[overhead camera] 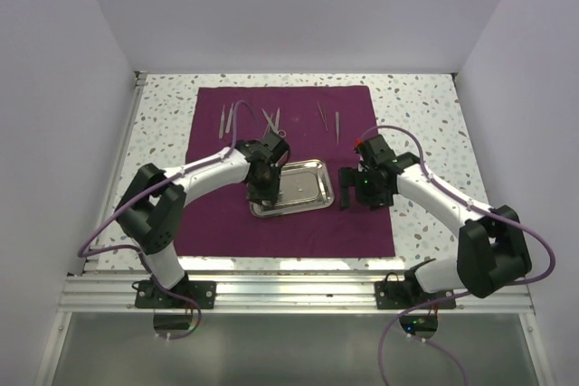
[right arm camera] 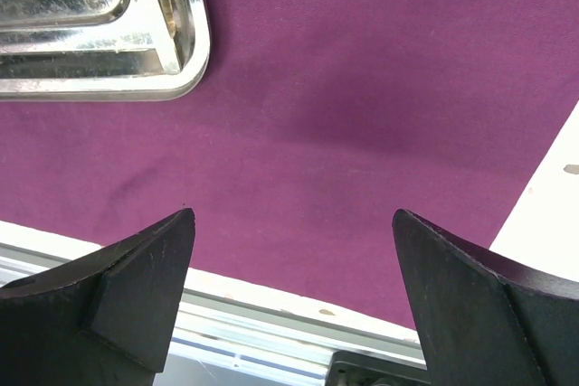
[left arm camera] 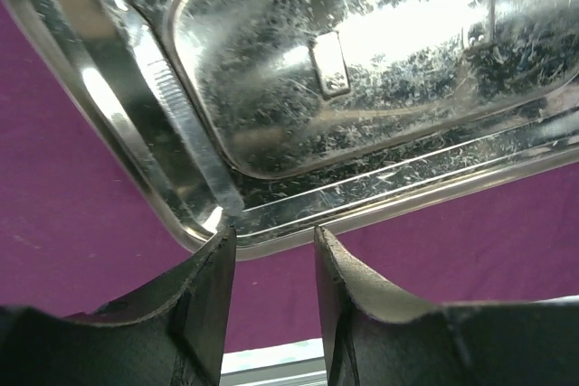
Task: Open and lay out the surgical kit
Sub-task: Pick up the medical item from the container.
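Cloth [overhead camera: 289,214]: dark purple wrap, already unfolded and lying flat on the speckled counter [overhead camera: 425,115]; it carries every other part of the kit.
Tray [overhead camera: 303,189]: small shiny steel tray with rounded corners, resting near the middle of the cloth, between the two arms.
Instruments [overhead camera: 271,119]: thin silver tools laid in a loose row along the far part of the cloth, well apart from the tray; another pair [overhead camera: 330,119] lies to the right of them. Which is scissors, forceps or tweezers is too small to tell.
Left end effector [left arm camera: 271,250]: over the tray's left end, fingers partly apart and pointing at the tray's near rim in the left wrist view. No rim shows between the fingers, so it grips nothing.
Right end effector [right arm camera: 294,241]: spread wide and holding nothing, above bare cloth just beside the tray's right end.
Step in hand: the wrap looks opened and the tools set out; the work now seems to concern the tray, probably grasping its rim to place it.
Next move: judged from this pose, the left fingers need to straddle the thin rim and clamp squarely; the polished lip may slip, and dragging could wrinkle the cloth.
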You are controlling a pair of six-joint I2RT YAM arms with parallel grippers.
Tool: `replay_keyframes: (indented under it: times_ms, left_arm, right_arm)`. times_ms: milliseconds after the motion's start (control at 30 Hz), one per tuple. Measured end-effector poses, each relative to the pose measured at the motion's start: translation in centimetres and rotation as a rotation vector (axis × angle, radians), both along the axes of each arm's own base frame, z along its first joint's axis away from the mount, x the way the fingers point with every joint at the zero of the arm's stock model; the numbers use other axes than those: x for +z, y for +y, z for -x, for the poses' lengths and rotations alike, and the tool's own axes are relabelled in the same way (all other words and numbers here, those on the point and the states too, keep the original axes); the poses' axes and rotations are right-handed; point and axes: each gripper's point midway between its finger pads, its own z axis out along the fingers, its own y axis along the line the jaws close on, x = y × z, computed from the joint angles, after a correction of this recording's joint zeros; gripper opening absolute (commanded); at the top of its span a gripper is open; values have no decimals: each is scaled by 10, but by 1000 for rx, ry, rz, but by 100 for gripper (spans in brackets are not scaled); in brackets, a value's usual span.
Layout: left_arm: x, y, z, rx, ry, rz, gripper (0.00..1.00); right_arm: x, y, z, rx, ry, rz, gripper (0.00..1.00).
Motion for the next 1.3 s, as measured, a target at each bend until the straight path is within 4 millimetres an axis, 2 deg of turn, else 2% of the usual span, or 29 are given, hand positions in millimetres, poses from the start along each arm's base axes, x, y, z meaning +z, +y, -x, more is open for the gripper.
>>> replay_keyframes:
  times_ms: [100, 333, 733, 1033, 1300]
  left_arm:
    - [-6, -4, 6, -3, 10, 14, 43]
    - [-16, 2, 13, 16, 32, -4, 41]
    - [-29, 14, 4, 34, 7, -96, 40]
    - [-34, 9, -7, 10, 8, -118, 39]
    - [-35, 2, -4, -12, 29, -85, 23]
  right_arm:
    - [-1, 0, 1, 1, 2, -2, 95]
    - [-2, 1, 2, 4, 6, -9, 95]
    - [-2, 2, 2, 4, 7, -12, 95]
    - [-2, 2, 2, 4, 8, -10, 95]
    - [-3, 1, 3, 4, 13, -6, 95]
